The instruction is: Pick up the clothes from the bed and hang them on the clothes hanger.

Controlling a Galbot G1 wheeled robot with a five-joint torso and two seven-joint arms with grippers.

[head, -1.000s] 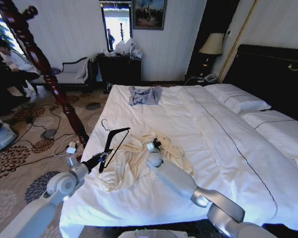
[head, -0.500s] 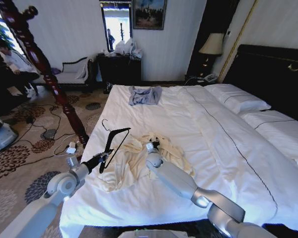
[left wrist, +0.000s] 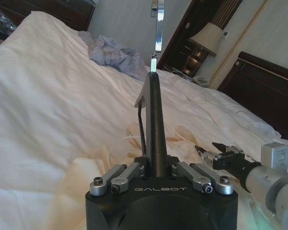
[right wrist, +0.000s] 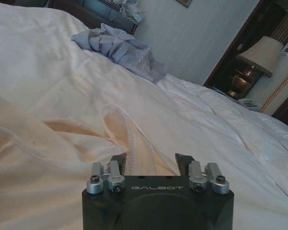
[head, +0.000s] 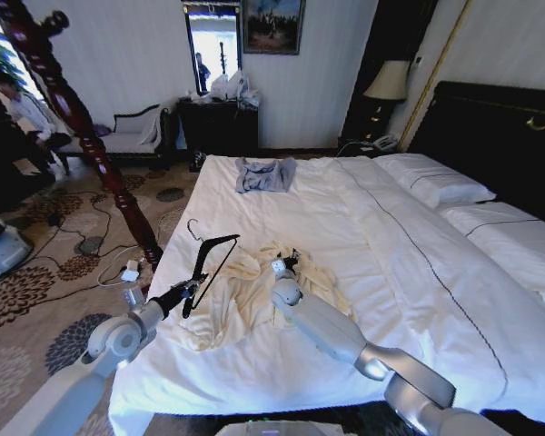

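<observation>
Spreading across most of the head view, the bed (head: 418, 272) is seen with white sheets, pillows (head: 436, 186) by the black headboard (head: 500, 136), and a crumpled grey-blue garment (head: 265, 174) lying near its far edge. The cream clothes (head: 245, 291) are laid rumpled on the near left part of the mattress. The black clothes hanger (head: 209, 263) is held tilted above the left side of the clothes by the left gripper (head: 183, 292), whose jaws are pressed tight on the hanger's lower end; its silver hook (head: 193, 229) is pointed away from the robot. The right gripper (head: 291, 262) is held low over the clothes, jaws spread apart with cream fabric seen between the fingertips (right wrist: 119, 160).
</observation>
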